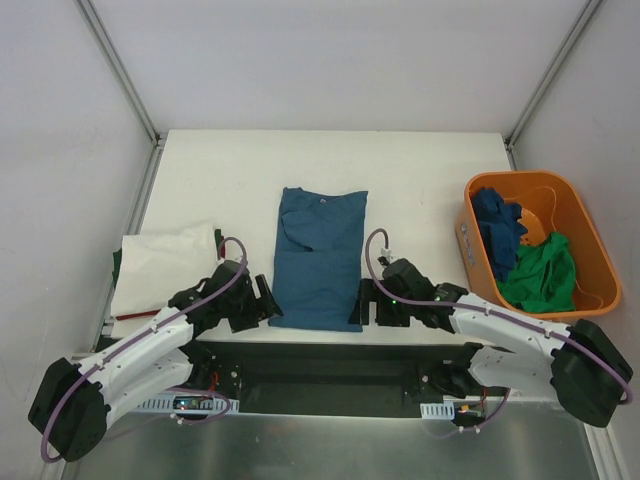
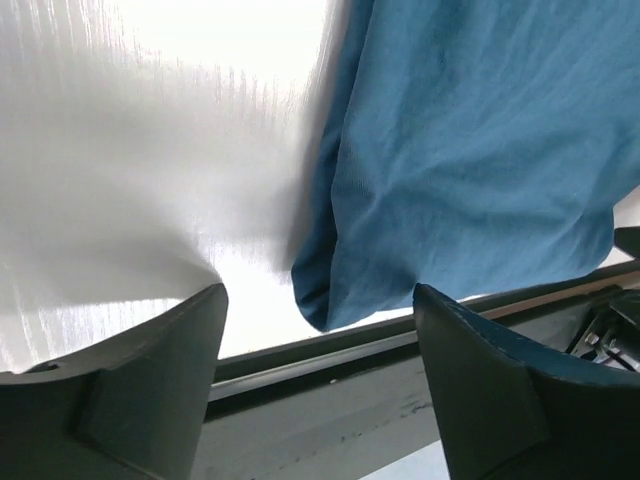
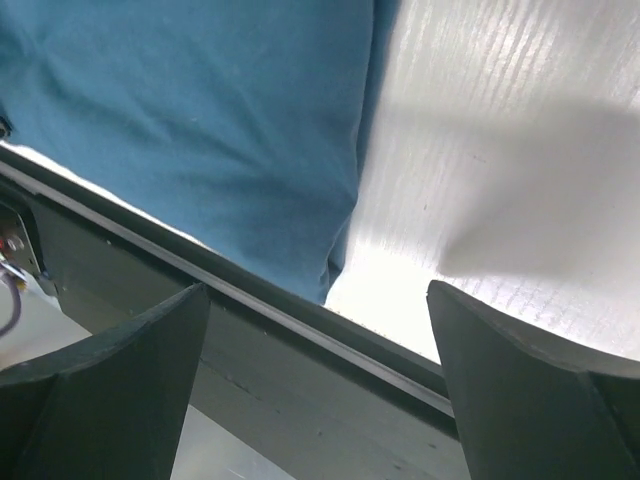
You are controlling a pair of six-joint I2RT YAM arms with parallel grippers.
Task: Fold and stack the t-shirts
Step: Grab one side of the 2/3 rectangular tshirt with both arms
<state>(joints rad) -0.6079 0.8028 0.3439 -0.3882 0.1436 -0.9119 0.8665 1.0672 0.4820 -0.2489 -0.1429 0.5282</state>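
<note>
A blue t-shirt (image 1: 318, 255) lies flat in the middle of the table, folded into a long strip, its hem at the near edge. My left gripper (image 1: 266, 300) is open at the shirt's near left corner (image 2: 335, 295), which shows between its fingers (image 2: 180, 360). My right gripper (image 1: 364, 303) is open at the near right corner (image 3: 335, 270), with nothing held. In the wrist views the left gripper (image 2: 318, 295) and the right gripper (image 3: 318, 288) both stand wide over the table's front rail. A white t-shirt (image 1: 165, 262) lies folded at the left.
An orange basket (image 1: 585, 225) at the right holds a dark blue shirt (image 1: 497, 228) and a green shirt (image 1: 543, 275). Red (image 1: 135, 315) and dark green (image 1: 117, 262) edges show under the white shirt. The table's front rail (image 2: 330, 370) runs just below both grippers.
</note>
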